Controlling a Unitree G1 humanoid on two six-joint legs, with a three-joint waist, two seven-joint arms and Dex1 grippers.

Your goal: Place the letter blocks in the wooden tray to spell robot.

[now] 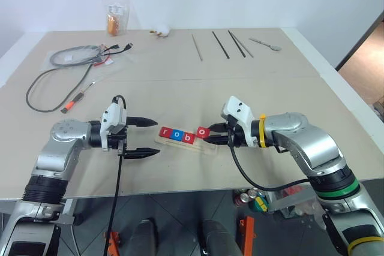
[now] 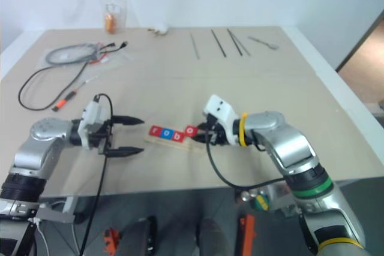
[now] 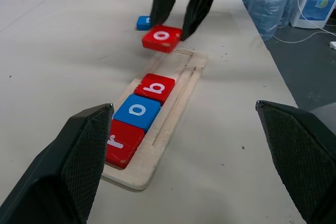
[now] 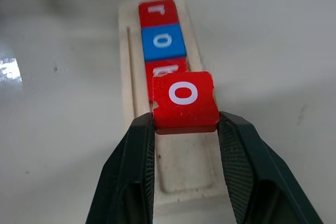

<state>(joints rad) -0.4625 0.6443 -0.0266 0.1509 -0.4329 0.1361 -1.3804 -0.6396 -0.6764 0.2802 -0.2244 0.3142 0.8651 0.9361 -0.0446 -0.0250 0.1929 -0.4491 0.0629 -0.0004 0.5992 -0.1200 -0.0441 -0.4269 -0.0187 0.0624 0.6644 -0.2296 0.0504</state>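
The wooden tray (image 1: 211, 147) lies on the table between my two grippers. Three letter blocks sit in its groove side by side: a red r (image 1: 165, 131), a blue o (image 1: 177, 134) and a red b (image 1: 189, 138). My right gripper (image 1: 208, 135) is shut on a red o block (image 4: 185, 102) and holds it tilted just above the tray's bare end (image 4: 184, 174), next to the b. A blue block (image 3: 143, 22) lies on the table beyond the tray, behind that gripper. My left gripper (image 1: 156, 137) stands open at the tray's r end, with nothing between its fingers.
Grey cables (image 1: 60, 70) and an orange-handled tool (image 1: 75, 100) lie at the far left. A plastic bag (image 1: 115, 19), several thin rods (image 1: 219, 45) and a spoon (image 1: 265, 42) sit along the far edge. The table's front edge runs just below the grippers.
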